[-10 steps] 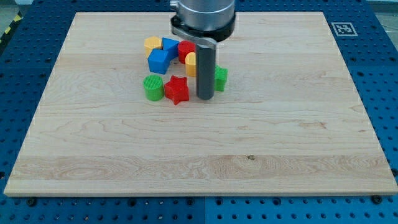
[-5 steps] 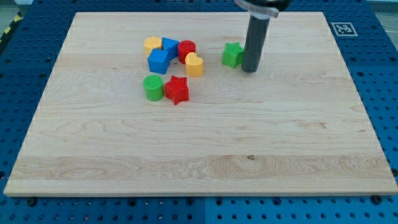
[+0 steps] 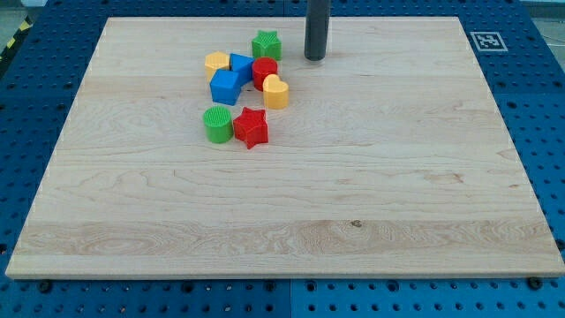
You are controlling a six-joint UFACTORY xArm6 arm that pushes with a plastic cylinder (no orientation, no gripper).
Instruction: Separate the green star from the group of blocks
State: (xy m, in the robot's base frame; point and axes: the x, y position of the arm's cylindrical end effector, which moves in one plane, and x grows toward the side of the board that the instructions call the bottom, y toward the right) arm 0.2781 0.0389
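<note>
The green star (image 3: pixel 266 44) lies near the view's top, just above the red cylinder (image 3: pixel 265 71) and close to the group. My tip (image 3: pixel 316 57) is to the star's right, a short gap away and not touching it. The group holds a yellow block (image 3: pixel 216 63), two blue blocks (image 3: pixel 241 64) (image 3: pixel 225 87), a yellow heart (image 3: pixel 275 92), a green cylinder (image 3: pixel 217 124) and a red star (image 3: pixel 252 127).
The wooden board (image 3: pixel 291 230) lies on a blue perforated table. A black-and-white marker (image 3: pixel 487 41) sits at the board's top right corner.
The green star has moved from the right of the group up and to the left, to just above the red cylinder. My tip went up and left too.
</note>
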